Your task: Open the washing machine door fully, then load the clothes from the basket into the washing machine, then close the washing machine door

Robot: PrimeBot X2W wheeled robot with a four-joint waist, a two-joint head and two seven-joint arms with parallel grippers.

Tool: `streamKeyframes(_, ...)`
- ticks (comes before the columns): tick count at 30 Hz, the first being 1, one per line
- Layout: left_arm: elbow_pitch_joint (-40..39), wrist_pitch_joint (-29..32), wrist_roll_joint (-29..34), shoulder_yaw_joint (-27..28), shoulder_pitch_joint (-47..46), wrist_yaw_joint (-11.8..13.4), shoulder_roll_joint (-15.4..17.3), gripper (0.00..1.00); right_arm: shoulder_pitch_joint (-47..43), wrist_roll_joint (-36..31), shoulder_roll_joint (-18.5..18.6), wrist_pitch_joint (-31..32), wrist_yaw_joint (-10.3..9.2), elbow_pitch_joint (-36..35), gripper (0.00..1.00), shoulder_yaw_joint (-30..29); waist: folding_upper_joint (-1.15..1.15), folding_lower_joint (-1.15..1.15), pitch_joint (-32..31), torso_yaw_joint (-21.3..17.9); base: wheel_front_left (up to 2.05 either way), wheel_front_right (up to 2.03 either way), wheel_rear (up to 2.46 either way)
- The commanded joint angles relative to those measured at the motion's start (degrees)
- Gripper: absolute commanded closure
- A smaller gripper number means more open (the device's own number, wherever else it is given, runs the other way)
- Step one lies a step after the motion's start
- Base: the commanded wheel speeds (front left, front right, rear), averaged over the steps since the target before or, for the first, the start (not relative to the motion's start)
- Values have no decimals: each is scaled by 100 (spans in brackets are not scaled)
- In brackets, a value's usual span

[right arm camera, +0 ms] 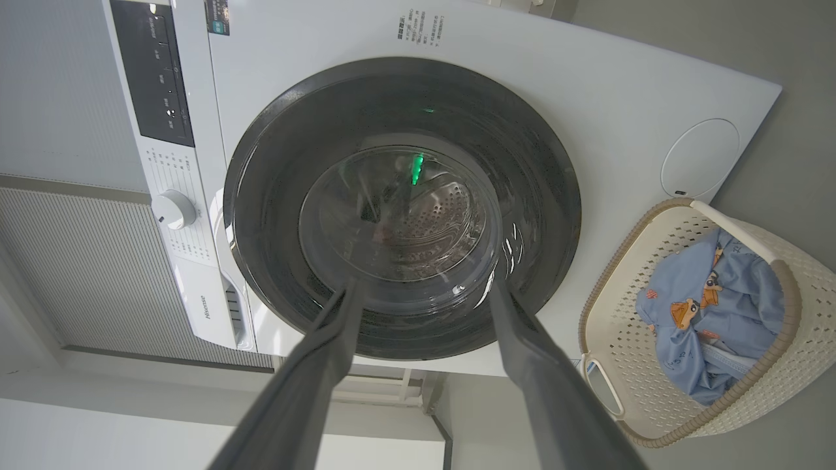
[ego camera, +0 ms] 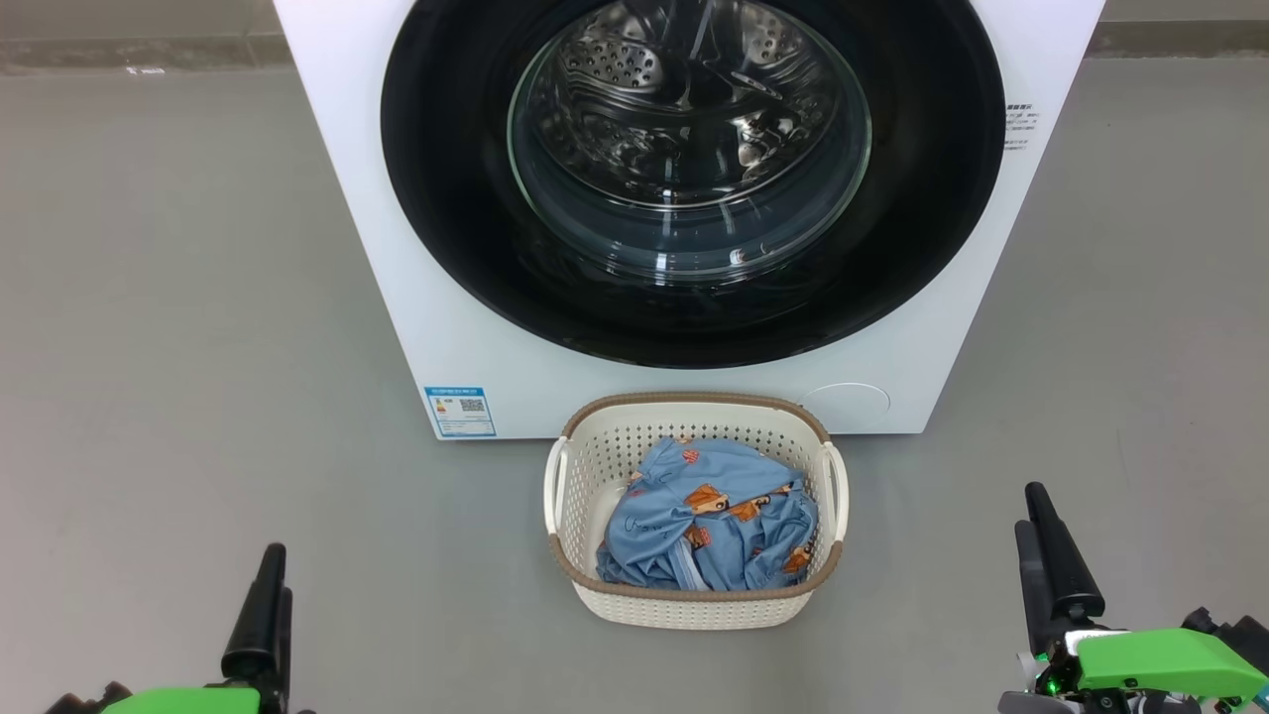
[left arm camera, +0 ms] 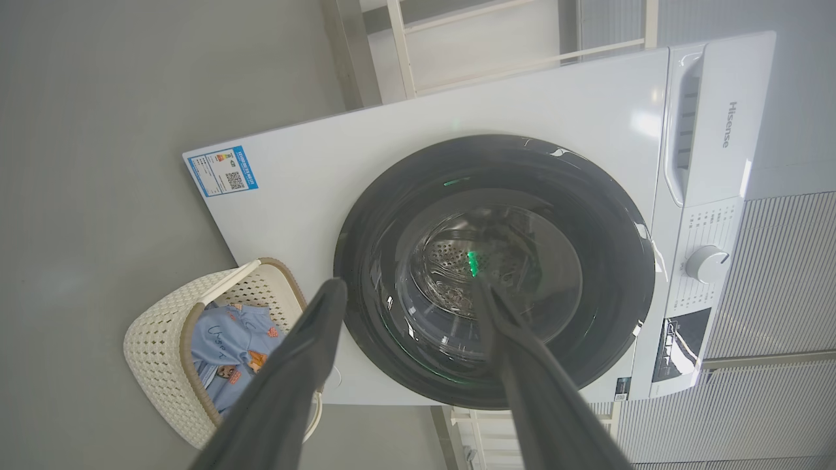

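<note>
On the near side of the basket (ego camera: 694,607), low to its left, the left gripper (ego camera: 276,570) hangs above the grey floor (ego camera: 149,347), touching nothing. The left wrist view shows its two dark fingers (left arm camera: 294,365) spread apart with nothing between them. Low to the right of the basket, at much the same nearness, the right gripper (ego camera: 1031,508) is likewise clear of contact. Its fingers (right arm camera: 535,365) are also parted and empty. The basket stands upright on the floor between the two grippers and further out. The clothes (ego camera: 709,526) lie bundled inside it, heaped toward its near wall and below the brown rim. Directly behind the basket stands the washing machine (ego camera: 397,297); whether the basket's far rim touches the machine's base cannot be told from these angles. A blue label (ego camera: 460,411) sits on the machine's front, behind and left of the basket. A round flush cover (ego camera: 846,405) sits behind and right of it. Above and beyond the basket, the washing machine door (ego camera: 446,198) lies shut flat against the front. The steel drum (ego camera: 644,59) is visible through its glass.
</note>
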State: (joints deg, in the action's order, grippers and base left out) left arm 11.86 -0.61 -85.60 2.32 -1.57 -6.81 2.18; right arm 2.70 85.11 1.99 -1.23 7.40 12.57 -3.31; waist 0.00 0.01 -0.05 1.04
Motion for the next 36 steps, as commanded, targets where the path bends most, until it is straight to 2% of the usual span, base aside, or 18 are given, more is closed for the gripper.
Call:
streamKeyframes(1, -206, -84, 136, 60, -256, -25, 106, 0, 305, -127, 58, -76, 3, -205, 0, 100, 0, 0, -2, 3, 0, 0, 0)
streamKeyframes(14, -371, -294, 673, -40, -276, -32, 198, 0, 373, -860, 63, -277, 4, -339, 0, 299, 0, 0, -13, 18, 0, 0, 0)
streamKeyframes(22, -419, -433, 1317, -174, -281, -36, 305, 0, 426, -1665, 115, -411, 5, -345, 0, 445, 0, 0, -27, 11, 0, 0, 0)
streamKeyframes(29, -304, -555, 2276, -219, -319, -40, 403, 0, 464, -2593, 157, -528, 5, -332, 0, 528, 0, 0, -24, 13, 0, 0, 0)
streamKeyframes(36, -263, -677, 3494, -167, -358, -44, 416, 0, 530, -3600, 193, -645, 6, -289, 0, 625, 0, 0, -12, 6, 0, 0, 0)
